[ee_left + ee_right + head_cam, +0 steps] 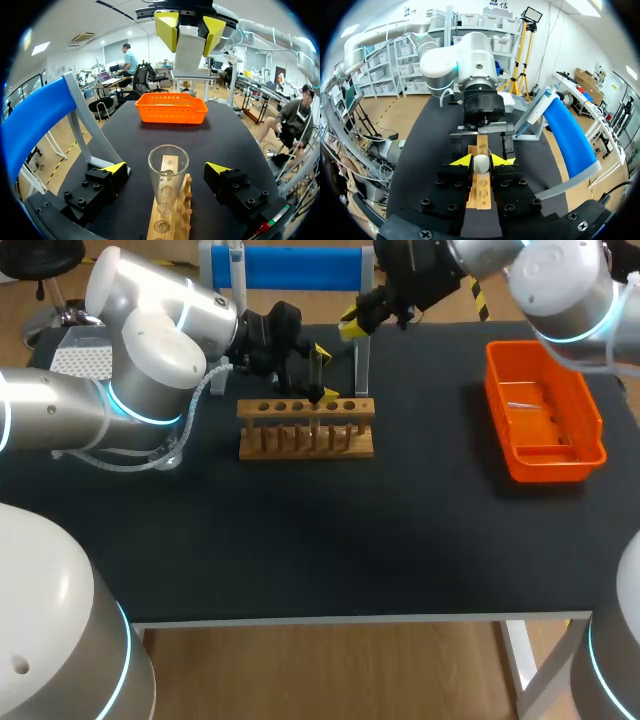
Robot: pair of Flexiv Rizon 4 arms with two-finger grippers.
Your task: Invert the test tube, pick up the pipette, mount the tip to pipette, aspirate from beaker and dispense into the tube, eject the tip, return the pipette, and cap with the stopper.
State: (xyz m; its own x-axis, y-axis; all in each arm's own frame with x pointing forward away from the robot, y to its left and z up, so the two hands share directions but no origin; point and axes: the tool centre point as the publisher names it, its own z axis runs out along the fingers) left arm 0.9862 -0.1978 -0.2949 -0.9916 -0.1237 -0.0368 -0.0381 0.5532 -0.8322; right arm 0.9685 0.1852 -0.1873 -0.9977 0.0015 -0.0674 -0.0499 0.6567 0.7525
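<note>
Head view: wooden rack [305,440] mid-worktop [300,540], both arms' jaws close above it. Left wrist view: left jaws wide, either side of the upright test tube [168,172] in the rack, not touching. Right wrist view: right jaws pinch the white stopper [481,163] above the rack.

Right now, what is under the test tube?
The wooden rack: the test tube stands mouth up in one of its holes. Its lower part, below the hole, can be seen.

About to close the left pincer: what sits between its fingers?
Left wrist view: the test tube, upright in the wooden rack, stands between the fingers of the open left pincer, touching neither.
</note>
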